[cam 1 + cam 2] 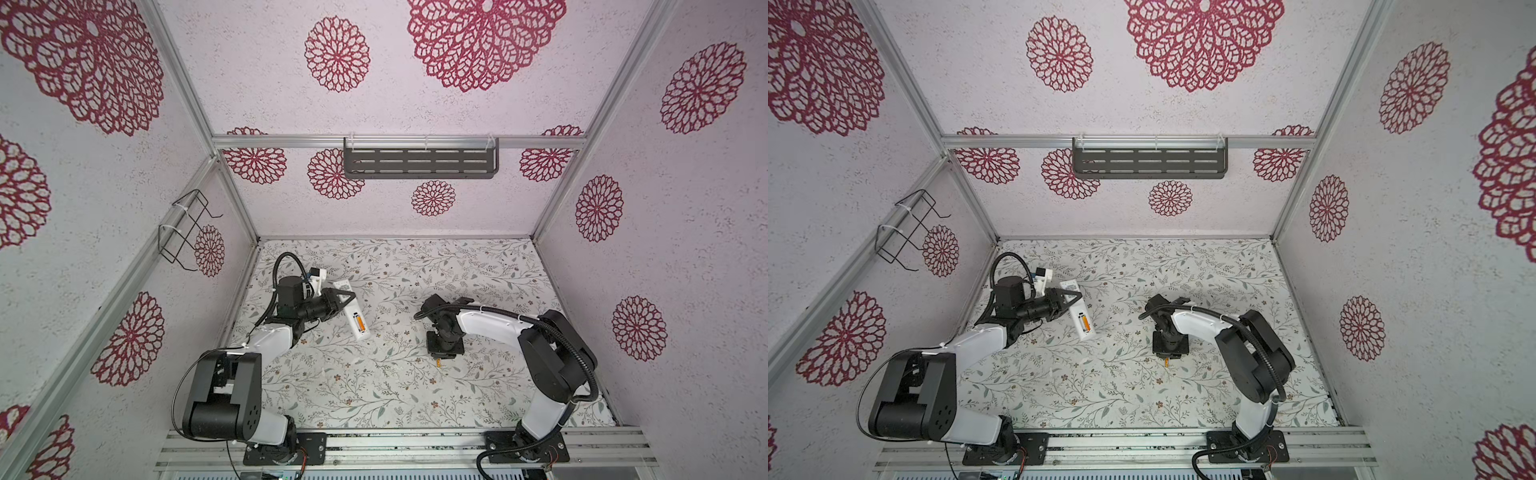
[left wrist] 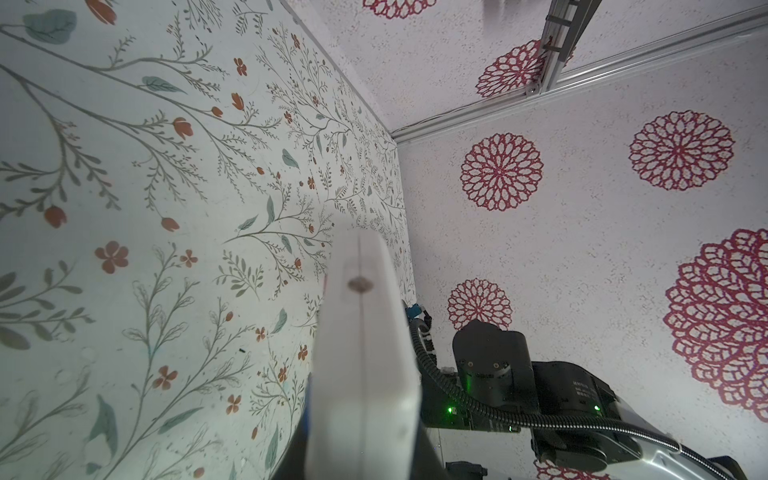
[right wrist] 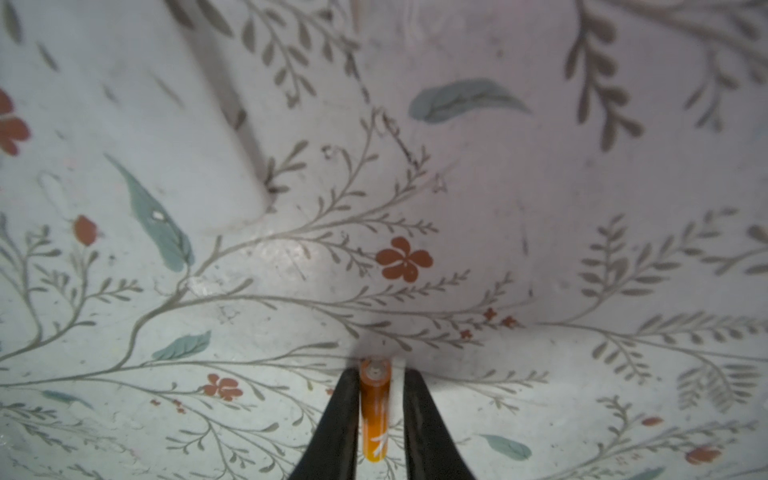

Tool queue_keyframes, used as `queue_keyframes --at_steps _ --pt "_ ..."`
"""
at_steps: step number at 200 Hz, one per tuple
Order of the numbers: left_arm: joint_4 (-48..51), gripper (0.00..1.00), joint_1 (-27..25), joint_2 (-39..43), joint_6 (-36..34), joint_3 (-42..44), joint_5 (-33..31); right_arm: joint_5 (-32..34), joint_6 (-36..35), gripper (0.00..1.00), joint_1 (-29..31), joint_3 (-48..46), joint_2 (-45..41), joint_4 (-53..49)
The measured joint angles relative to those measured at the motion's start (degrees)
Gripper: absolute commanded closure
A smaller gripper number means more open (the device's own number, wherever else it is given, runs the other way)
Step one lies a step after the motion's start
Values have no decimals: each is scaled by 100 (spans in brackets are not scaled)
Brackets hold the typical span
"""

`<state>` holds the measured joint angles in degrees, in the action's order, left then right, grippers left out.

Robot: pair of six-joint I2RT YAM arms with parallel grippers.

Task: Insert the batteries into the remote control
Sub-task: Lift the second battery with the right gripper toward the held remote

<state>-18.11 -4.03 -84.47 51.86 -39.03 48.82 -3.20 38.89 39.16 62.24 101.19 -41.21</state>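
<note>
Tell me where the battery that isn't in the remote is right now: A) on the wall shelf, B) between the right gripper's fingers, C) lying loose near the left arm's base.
B: the right wrist view shows the orange battery between the fingers of the right gripper, well away from the remote.

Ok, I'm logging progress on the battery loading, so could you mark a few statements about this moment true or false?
1. The left gripper grips the remote control. True.
2. The remote's battery bay is empty. False: one orange battery lies in it.
3. The right gripper has a second battery between its fingers. True.
4. The right gripper is at the remote, inserting. False: it points down at the table, well apart from the remote.
</note>
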Motion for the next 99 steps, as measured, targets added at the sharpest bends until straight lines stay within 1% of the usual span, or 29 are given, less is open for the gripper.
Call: queue_keyframes --at_steps 78,99 --pt "0 100 -4 0 4 0 2 0 -33 78 -11 144 116 -28" --pt "0 100 -7 0 4 0 2 2 -35 81 -11 142 116 -26"
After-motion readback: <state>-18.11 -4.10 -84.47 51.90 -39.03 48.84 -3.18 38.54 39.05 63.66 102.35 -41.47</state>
